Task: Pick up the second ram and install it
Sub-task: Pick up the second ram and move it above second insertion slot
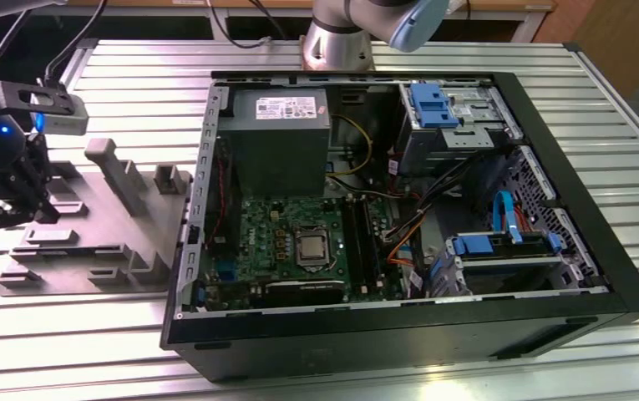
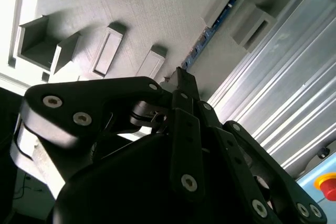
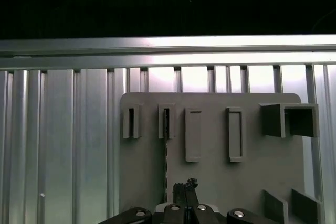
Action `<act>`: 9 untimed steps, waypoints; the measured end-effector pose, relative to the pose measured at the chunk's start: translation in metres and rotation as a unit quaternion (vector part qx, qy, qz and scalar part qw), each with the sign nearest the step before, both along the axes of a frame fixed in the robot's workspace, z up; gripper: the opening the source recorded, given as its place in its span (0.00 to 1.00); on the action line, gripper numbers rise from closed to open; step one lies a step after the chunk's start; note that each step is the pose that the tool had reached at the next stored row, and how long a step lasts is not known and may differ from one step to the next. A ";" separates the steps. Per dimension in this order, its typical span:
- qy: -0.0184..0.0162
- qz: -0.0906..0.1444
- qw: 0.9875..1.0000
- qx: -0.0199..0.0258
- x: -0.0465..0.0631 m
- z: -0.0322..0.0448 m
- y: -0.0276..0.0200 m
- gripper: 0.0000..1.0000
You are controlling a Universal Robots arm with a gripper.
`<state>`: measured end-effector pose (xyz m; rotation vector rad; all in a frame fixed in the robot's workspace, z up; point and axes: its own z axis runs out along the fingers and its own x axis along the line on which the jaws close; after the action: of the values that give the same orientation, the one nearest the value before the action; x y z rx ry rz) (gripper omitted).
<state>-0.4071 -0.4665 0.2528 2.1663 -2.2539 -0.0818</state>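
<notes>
We have not yet lifted the second ram. It stands on edge in the grey holder tray, just beside our end effector, whose fingers look closed on nothing. Installing it in the computer case is left.

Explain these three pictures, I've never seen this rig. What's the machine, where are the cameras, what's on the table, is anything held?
It is one robot arm with a gripper on its end. The exterior view looks on from off the arm. Both wrist views ride on the arm and look past the gripper.

On the slatted metal table lie an open computer case, with a green motherboard and a grey power supply, and a grey holder tray.

The second ram, a thin blue-green strip, stands on edge in the tray. The gripper is close to one end of it. Whether it grips the strip cannot be told.
</notes>
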 end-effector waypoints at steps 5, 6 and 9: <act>0.000 0.000 1.000 0.000 -0.003 -0.0020 -0.0017 0.10; 0.000 0.000 1.000 0.000 -0.004 -0.0029 -0.0020 0.10; 0.000 0.000 1.000 0.000 -0.005 -0.0072 -0.0030 0.10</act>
<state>-0.4125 -0.4695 0.2456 2.1661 -2.2537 -0.0813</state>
